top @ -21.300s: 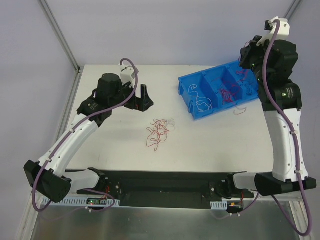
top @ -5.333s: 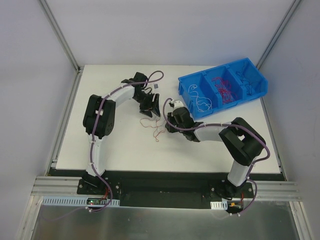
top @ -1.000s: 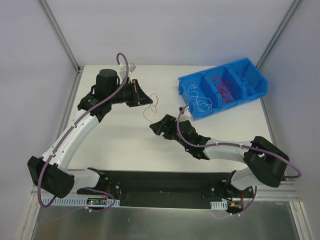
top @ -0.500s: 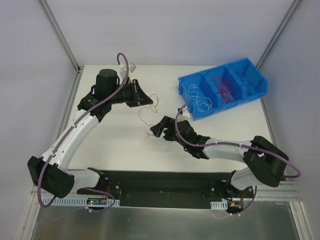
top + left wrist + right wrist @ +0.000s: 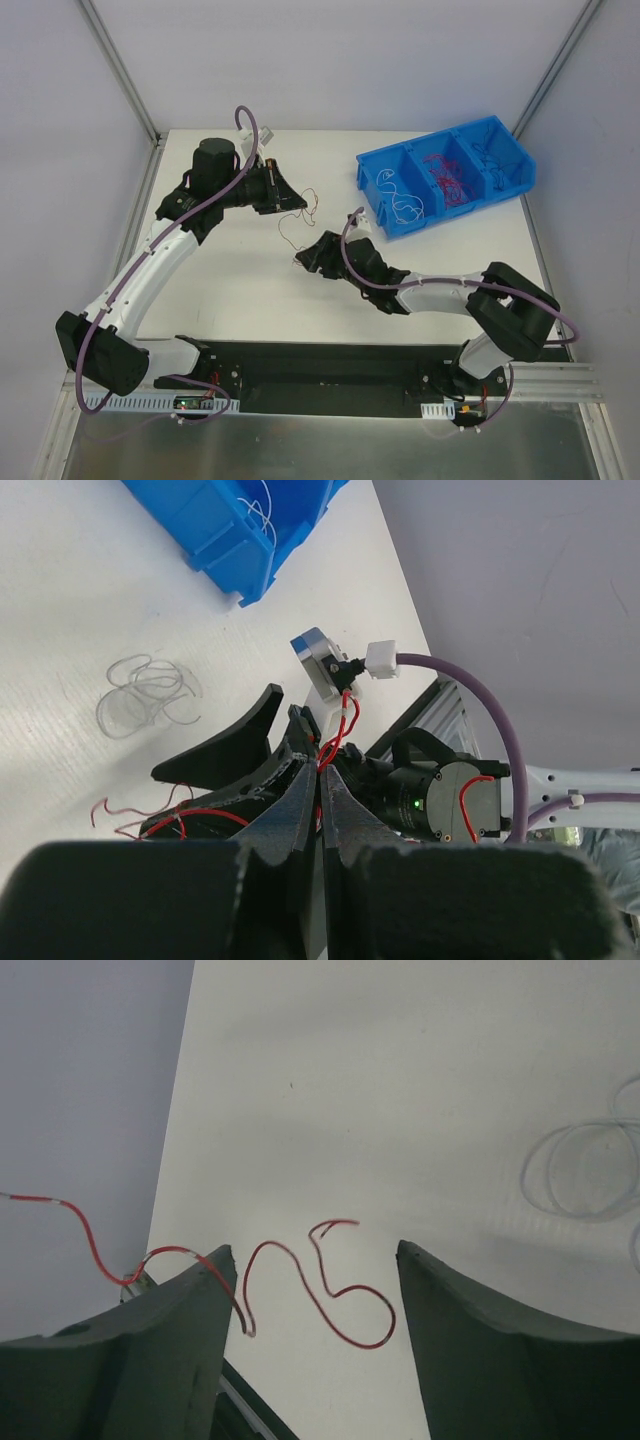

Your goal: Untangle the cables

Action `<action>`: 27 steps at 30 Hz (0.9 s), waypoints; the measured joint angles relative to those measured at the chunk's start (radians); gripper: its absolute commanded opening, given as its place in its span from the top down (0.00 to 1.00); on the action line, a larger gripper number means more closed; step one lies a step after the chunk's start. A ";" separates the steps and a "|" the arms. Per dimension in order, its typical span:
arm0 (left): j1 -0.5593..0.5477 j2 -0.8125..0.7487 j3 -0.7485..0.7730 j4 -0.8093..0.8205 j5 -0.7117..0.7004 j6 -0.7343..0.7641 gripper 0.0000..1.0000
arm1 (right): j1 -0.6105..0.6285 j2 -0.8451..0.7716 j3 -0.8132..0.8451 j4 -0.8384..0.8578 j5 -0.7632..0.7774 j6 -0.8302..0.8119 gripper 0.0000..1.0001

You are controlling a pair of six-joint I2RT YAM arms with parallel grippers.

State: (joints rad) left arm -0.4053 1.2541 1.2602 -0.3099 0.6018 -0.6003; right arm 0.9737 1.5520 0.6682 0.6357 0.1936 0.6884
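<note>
Robot lab: white table (image 5: 255, 300), aluminium frame (image 5: 120, 70), bare grey walls (image 5: 350, 60).

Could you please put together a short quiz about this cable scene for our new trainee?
1. True or false: the right tool is shut on the red cable lying on the table.
2. In the top view, which compartment of the blue bin holds the white cables? A left, B middle, C right.
3. Fill in: the left tool is ___ on a red strand.
Key: 1 false, its jaws stand open; 2 A; 3 shut.
</note>
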 measured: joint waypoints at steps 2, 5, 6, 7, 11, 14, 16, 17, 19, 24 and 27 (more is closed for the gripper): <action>0.000 0.001 0.000 0.000 0.000 -0.003 1.00 | -0.002 0.014 0.001 0.031 -0.012 0.016 0.52; 0.000 0.001 0.000 0.000 0.001 -0.004 1.00 | -0.008 0.026 0.001 0.066 -0.036 0.037 0.75; 0.000 0.001 -0.001 0.001 0.001 -0.006 1.00 | -0.010 0.027 0.001 0.076 -0.046 0.042 0.84; 0.000 0.001 -0.001 0.001 0.001 -0.007 1.00 | -0.010 0.027 0.001 0.087 -0.053 0.046 0.94; 0.000 0.002 -0.003 0.004 0.000 -0.010 1.00 | -0.013 0.023 -0.004 0.126 -0.081 0.054 1.00; 0.000 0.009 -0.010 0.013 0.001 -0.012 1.00 | -0.013 -0.014 -0.032 0.126 -0.081 0.039 1.00; 0.000 0.027 -0.014 0.020 0.003 -0.014 1.00 | -0.016 -0.070 -0.053 0.100 -0.069 0.007 1.00; 0.000 0.040 -0.015 0.023 0.007 -0.016 1.00 | -0.020 -0.100 -0.059 0.085 -0.063 -0.006 1.00; -0.001 0.072 -0.019 0.031 0.023 -0.022 0.90 | -0.041 -0.189 -0.065 0.039 -0.050 -0.041 1.00; -0.002 0.150 -0.025 0.043 0.074 -0.037 0.47 | -0.115 -0.393 -0.066 -0.040 -0.014 -0.104 1.00; -0.002 0.156 -0.028 0.043 0.081 -0.035 0.22 | -0.159 -0.479 -0.061 -0.118 0.004 -0.137 1.00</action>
State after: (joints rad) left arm -0.4072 1.4105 1.2324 -0.2672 0.6830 -0.6353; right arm 0.8143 1.0729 0.6067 0.5175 0.1978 0.5518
